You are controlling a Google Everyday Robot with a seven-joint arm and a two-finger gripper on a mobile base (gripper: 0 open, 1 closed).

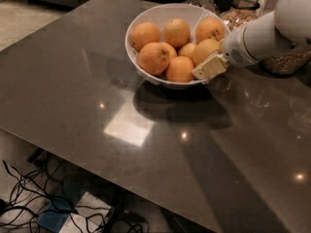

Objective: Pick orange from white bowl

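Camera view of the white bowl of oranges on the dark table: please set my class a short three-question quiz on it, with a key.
1. True or false: the wide round white bowl stands on the dark grey glossy table.
2. Where is the cream-coloured tool? A at the bowl's rim; B under the table; C at the table's near edge.
3. Fill in: the pale yellowish round orange next to the tool lies ___ the bowl.
Key: 1 true; 2 A; 3 inside.
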